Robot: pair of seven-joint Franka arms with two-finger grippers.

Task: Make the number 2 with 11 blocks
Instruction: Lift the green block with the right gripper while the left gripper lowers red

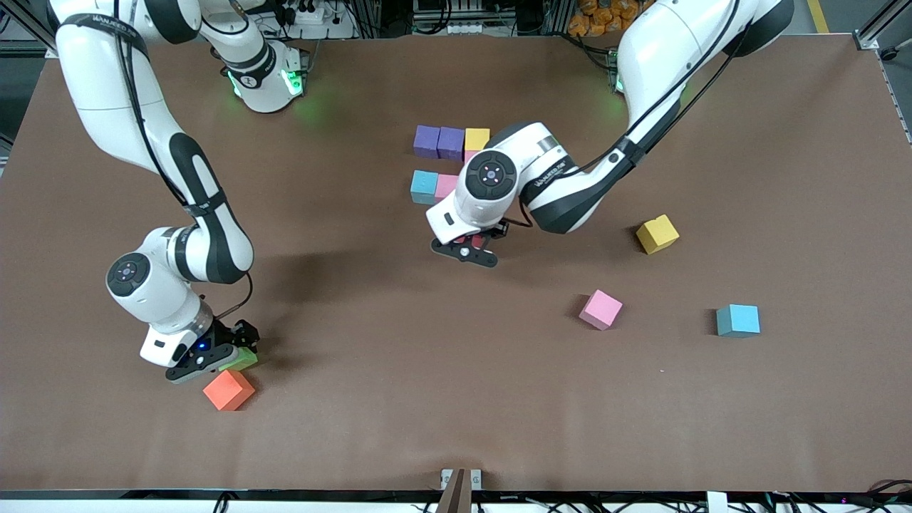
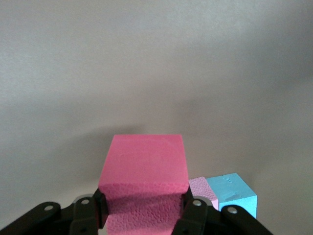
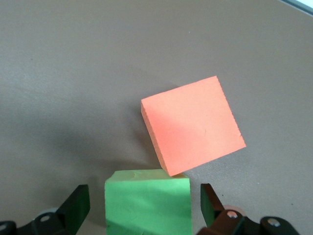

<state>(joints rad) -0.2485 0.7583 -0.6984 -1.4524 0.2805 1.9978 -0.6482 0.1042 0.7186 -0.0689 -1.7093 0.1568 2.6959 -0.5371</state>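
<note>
On the brown table point(image 1: 107, 442), seen from the front, the number 2 point(image 1: 449, 160) is only begun. Two purple blocks point(image 1: 438, 142) and a yellow block point(image 1: 477, 138) form its top row. A pink block point(image 1: 470, 154) peeps out under the yellow one, and a light blue block point(image 1: 424, 187) touches another pink one point(image 1: 446, 185) in the middle row. The left arm's wrist hides whatever completes that row. The left gripper point(image 1: 468, 249) hangs at about six o'clock from these blocks. The right gripper point(image 1: 208, 356) is low at the right arm's end, over a green block point(image 1: 241, 360). An orange block point(image 1: 228, 390) lies just at six o'clock of the green one. A loose yellow block point(image 1: 657, 234), a pink one point(image 1: 600, 309) and a blue one point(image 1: 737, 320) are scattered toward the left arm's end.

From the left wrist, the left gripper point(image 2: 144, 208) is clamped on a deep pink block point(image 2: 144, 164), carried over bare table, with the pink point(image 2: 203, 188) and light blue point(image 2: 232, 193) blocks close beside it. The started digit lies at roughly twelve o'clock of the carried block in the front view, so the left arm is the one placed to extend it.

From the right wrist, the right gripper point(image 3: 144, 208) stands wide open astride the green block point(image 3: 146, 198), fingers point(image 3: 78, 205) clear of its sides. One corner of the orange block point(image 3: 193, 125) touches it and may get nudged in a grasp.
</note>
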